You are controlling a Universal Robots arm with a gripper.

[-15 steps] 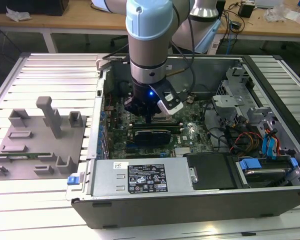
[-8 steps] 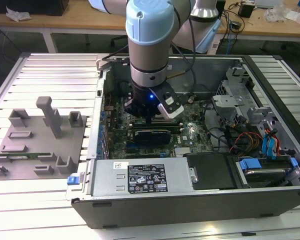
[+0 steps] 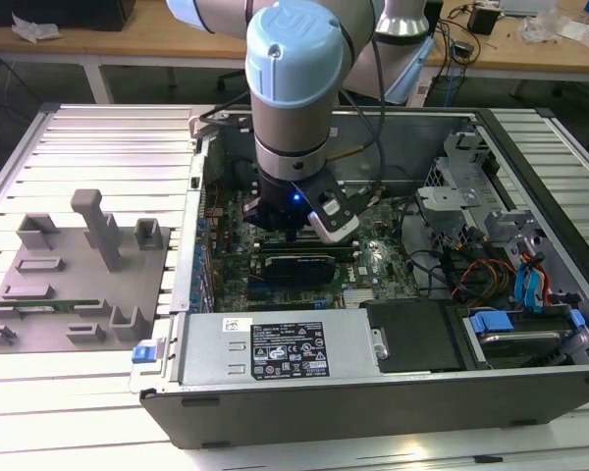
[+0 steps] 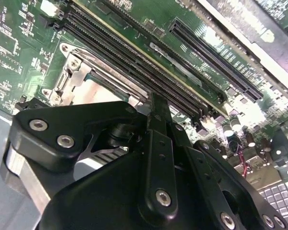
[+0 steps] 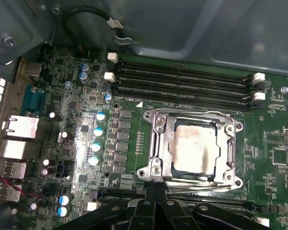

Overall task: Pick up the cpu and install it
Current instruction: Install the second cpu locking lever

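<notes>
A slatted bench (image 3: 88, 402) carries an open case (image 3: 373, 397), with a grey tray (image 3: 74, 294) beside it at the exterior view's left. The arm (image 3: 294, 88) reaches down into the case over the motherboard (image 5: 81, 110). In the first wrist view the cpu (image 5: 194, 148) lies seated in the socket (image 5: 156, 125), inside its metal frame. The jaws are pressed together, pinching nothing, just beside the socket's edge

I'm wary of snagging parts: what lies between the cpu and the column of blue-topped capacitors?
In the first wrist view, the socket's metal frame and a column of small grey square components lie between the cpu and the capacitors.
</notes>
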